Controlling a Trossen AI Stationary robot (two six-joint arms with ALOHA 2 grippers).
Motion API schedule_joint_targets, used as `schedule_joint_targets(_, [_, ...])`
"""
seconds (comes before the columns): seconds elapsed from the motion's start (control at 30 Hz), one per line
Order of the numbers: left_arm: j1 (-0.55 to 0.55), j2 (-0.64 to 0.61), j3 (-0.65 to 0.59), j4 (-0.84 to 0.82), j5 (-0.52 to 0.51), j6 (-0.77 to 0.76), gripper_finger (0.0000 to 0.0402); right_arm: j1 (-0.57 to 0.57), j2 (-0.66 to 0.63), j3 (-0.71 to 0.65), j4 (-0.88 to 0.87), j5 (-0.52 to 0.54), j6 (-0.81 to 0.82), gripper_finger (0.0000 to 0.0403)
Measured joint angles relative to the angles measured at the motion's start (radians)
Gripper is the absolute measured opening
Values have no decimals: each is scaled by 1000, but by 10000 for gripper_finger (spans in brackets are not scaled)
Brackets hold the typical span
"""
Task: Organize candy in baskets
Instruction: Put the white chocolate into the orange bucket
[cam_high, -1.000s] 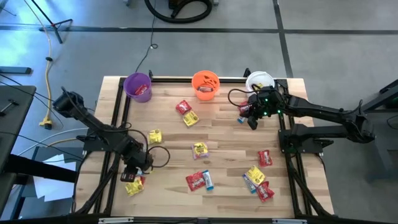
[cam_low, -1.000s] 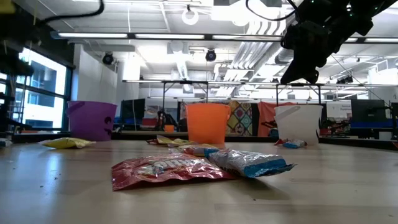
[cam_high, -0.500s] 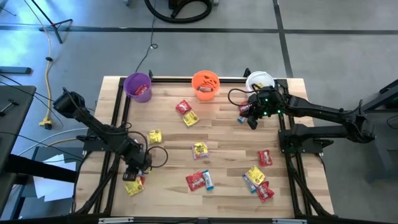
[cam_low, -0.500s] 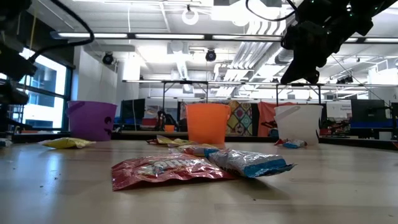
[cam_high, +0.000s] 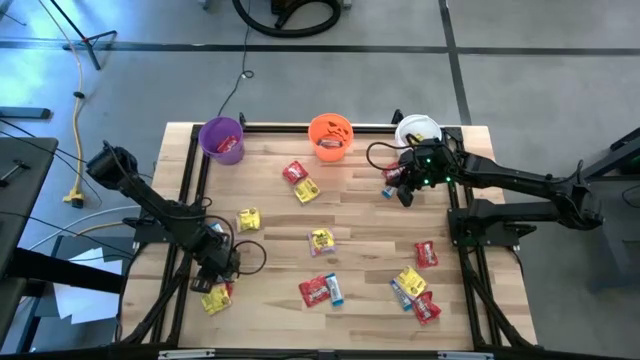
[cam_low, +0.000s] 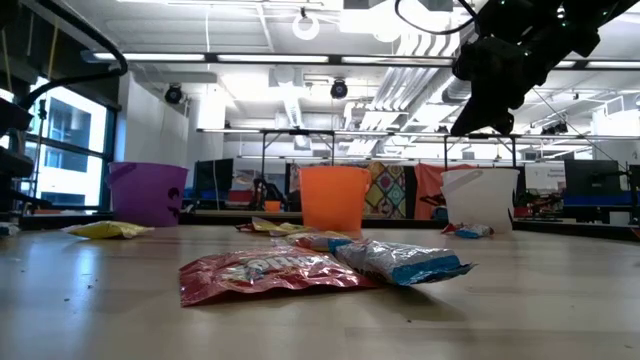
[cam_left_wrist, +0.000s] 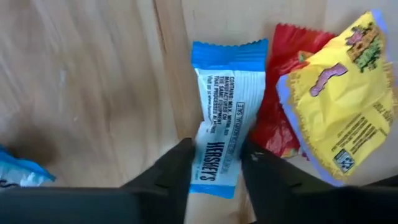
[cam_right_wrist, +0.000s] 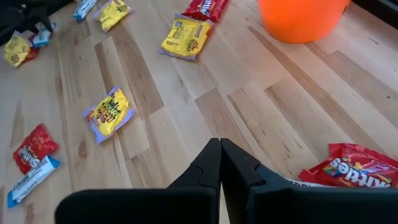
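L gripper (cam_left_wrist: 216, 163) fingers straddle blue-white bar (cam_left_wrist: 224, 112), touching red packet (cam_left_wrist: 281, 93).

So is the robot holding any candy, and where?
The left hand straddles one end of a blue-and-white bar, not clearly gripping. The right hand is shut, holding nothing.

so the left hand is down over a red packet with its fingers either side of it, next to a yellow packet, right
Not quite. The left wrist view shows the left hand with its fingers either side of a blue-and-white bar, not a red packet. The red packet lies just beside the bar, partly under the yellow packet. The rest holds.
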Motion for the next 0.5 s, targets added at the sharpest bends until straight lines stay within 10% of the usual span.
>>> schedule_joint_targets(0.23, [1,0,6,20,10,0,11,0,0,0,0,0,2,0])
schedule_joint_targets(0.5, [89,-21,98,-53,-8,25,1,0,0,0,0,0,1,0])
